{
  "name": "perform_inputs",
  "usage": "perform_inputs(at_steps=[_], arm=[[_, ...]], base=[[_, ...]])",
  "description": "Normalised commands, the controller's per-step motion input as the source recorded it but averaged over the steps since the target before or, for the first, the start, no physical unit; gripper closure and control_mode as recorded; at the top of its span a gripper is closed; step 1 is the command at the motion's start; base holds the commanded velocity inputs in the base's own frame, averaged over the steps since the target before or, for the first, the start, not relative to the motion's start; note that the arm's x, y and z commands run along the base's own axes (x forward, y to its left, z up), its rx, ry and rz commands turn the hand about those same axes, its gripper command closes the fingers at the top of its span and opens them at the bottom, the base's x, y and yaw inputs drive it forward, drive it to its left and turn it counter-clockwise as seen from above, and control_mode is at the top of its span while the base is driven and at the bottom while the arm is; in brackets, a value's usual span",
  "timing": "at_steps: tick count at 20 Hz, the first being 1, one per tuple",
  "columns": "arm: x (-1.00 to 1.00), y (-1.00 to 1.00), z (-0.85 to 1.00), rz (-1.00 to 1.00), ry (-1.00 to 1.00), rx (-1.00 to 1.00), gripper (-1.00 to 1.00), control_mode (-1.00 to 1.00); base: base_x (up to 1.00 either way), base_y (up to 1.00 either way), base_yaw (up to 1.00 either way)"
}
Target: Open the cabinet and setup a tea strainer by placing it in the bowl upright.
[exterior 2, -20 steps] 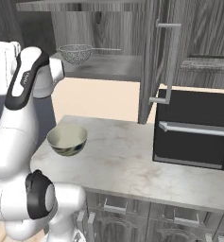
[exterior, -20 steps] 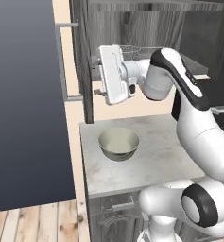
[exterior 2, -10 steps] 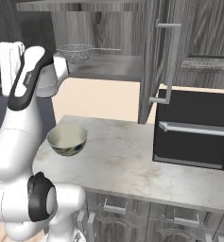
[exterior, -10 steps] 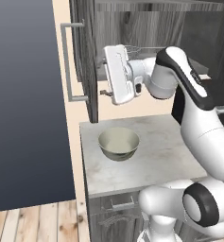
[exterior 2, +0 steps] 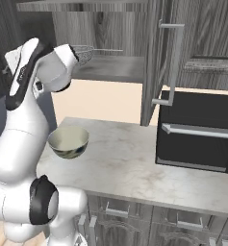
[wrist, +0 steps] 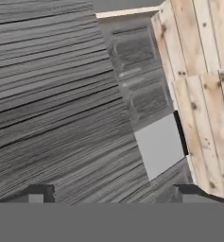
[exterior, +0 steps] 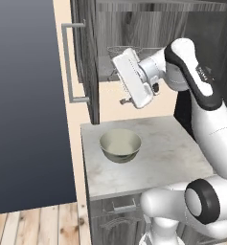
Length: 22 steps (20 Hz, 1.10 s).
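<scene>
Now dark grey wood-grain cabinet (exterior: 88, 62) door stands open; my gripper (exterior: 126, 101) has swung from door toward shelf, fingers spread, holding nothing. Silvery wire-mesh tea strainer (exterior 2: 85, 54) sits on shelf at 12 o'clock above pale greenish-beige bowl (exterior: 120, 145) on counter. Next: reach strainer. Wrist raised, hand tilted toward 7 o'clock.

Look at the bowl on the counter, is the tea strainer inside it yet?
No, the bowl is empty and the tea strainer sits up on the cabinet shelf.

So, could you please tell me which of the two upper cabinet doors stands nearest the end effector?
The left door, swung open beside the end effector; the right door hangs farther off.
</scene>
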Motion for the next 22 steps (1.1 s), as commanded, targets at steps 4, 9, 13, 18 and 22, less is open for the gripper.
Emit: perform_inputs(at_steps=[4,9,13,18,22], arm=[[0.06,-0.01,-0.92,0.01,-0.07,-0.86,-1.0,-1.0],[0.3,-0.47,-0.5,0.16,-0.05,-0.63,-1.0,-1.0],[0.16,-0.66,-0.05,0.04,0.0,-0.35,-1.0,-1.0],[0.0,-0.29,-0.02,0.02,-0.25,-0.08,-1.0,-1.0],[0.15,-0.22,-0.04,0.17,-0.43,-0.16,-1.0,-1.0]], base=[[0.0,0.0,0.0],[0.0,0.0,0.0],[0.0,0.0,0.0],[0.0,0.0,0.0],[0.0,0.0,0.0]])
